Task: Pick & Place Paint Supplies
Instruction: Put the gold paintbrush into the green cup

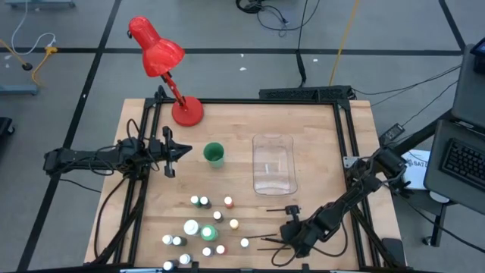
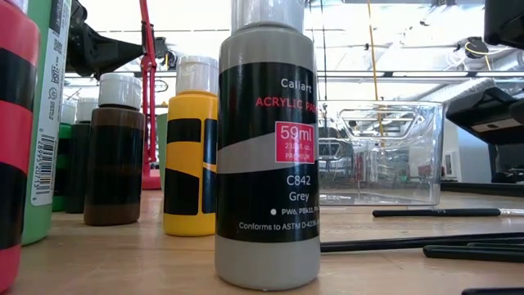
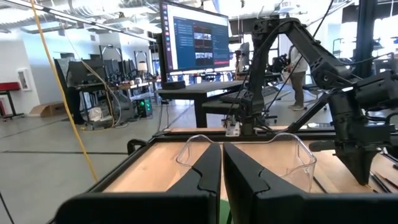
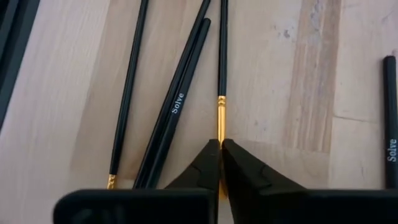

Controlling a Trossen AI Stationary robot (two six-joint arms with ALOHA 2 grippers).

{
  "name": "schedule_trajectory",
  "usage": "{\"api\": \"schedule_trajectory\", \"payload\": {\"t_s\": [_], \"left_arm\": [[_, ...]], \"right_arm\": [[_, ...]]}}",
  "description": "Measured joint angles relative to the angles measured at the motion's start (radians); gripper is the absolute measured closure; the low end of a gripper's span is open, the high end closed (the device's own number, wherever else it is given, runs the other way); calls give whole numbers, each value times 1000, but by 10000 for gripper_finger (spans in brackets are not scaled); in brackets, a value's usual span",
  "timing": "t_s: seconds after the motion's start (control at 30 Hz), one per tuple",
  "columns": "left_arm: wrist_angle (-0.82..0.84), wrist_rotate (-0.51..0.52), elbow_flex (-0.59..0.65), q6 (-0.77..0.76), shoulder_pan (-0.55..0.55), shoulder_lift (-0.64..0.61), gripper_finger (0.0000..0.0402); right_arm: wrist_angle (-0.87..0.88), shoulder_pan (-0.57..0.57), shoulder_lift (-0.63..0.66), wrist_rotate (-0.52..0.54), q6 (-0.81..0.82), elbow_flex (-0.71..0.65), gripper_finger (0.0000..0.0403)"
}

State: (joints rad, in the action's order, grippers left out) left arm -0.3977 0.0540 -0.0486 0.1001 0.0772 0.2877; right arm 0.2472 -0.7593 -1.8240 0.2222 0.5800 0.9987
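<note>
Several small white-capped paint bottles (image 1: 204, 224) stand upright near the table's near edge; the low view shows a grey one (image 2: 266, 147), a yellow one (image 2: 190, 147) and a brown one (image 2: 115, 156) close up. Thin dark brushes (image 1: 267, 241) lie flat to their right, also visible in the low view (image 2: 434, 213). My right gripper (image 1: 288, 236) (image 4: 221, 144) hangs over them, shut on one brush (image 4: 222, 50). My left gripper (image 1: 176, 152) (image 3: 222, 168) is shut, held level left of a green cup (image 1: 214, 154), touching nothing. My right gripper pinches one brush between its two fingertips at the orange ferrule (image 4: 220, 115), near the bristle end. The fingers come from above, pointing down. The brush lies flat on the table, its dark handle running away from the fingers.
A clear plastic container (image 1: 273, 163) (image 2: 381, 156) stands mid-table, beyond the brushes. A red desk lamp (image 1: 163, 61) stands at the far left corner. Other brushes (image 4: 177, 99) (image 4: 390, 112) lie close beside the held one. One more brush (image 1: 279, 209) lies nearer the container.
</note>
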Motion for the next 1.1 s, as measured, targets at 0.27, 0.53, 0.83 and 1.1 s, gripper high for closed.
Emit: {"api": "schedule_trajectory", "payload": {"t_s": [0.27, 0.53, 0.83, 1.1], "left_arm": [[0, 0, 0, 0, 0, 0, 380], [12, 0, 0, 22, 0, 0, 380], [36, 0, 0, -2, 0, 2, 380], [11, -204, -1, 16, -1, 53, 380]], "right_arm": [[19, -15, 43, 43, -23, -8, 400], [94, -75, 233, 266, -46, -10, 402], [-105, -62, 405, 643, -298, -33, 402], [-663, 213, 407, 135, -708, -181, 403]]}}
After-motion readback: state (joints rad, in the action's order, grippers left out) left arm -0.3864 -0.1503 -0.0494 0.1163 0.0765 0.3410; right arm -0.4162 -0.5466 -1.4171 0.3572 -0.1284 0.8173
